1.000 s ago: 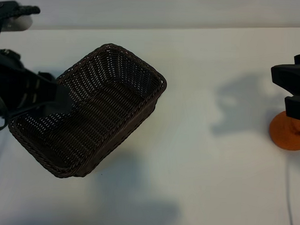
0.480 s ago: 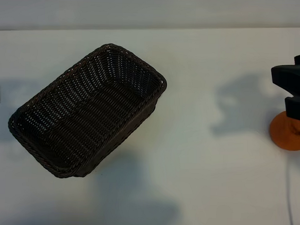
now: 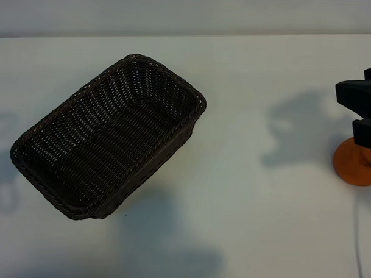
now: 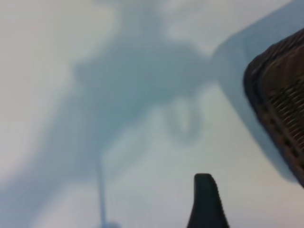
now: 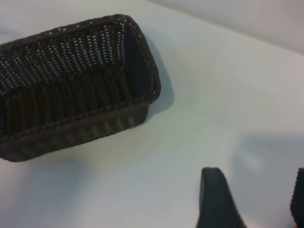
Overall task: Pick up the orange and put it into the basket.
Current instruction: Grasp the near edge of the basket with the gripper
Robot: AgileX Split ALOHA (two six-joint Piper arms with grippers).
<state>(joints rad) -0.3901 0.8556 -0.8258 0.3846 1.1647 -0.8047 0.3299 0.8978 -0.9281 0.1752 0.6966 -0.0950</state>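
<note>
At the right edge, the orange [image 3: 354, 164]: sits on the table [image 3: 261, 227], partly hidden by the right gripper [image 3: 363, 115] poised over it, well apart from the basket [image 3: 169, 75].
Right gripper: jaws spread. In its wrist view bare table shows between the two fingers [image 5: 216, 202], so I judge that nothing is pinched yet.
Left gripper [image 4: 205, 209]: out of the exterior view; its wrist view shows one finger over bare table beside a basket corner. Jaws stand wide, nothing in them.
Basket: left of centre in the exterior view, mouth up, empty.
Step in hand: moving the left gripper beside the basket, by my reading.
Grasping the orange well: centre the fruit between the fingers before closing, and take it across its widest part. The skin is round and will likely roll out of an off-centre pinch. Squeeze only enough to hold, lift clear of the table, then carry it leftward and release low over the basket's middle.
Orange, axis: roughly round, so no long axis matters to the grip. I cannot tell which way its puckered end points.
Basket, axis: the long side runs from the lower left of the exterior view to the upper centre. That leaves a broad target along the diagonal, with the near short end toward the orange.
</note>
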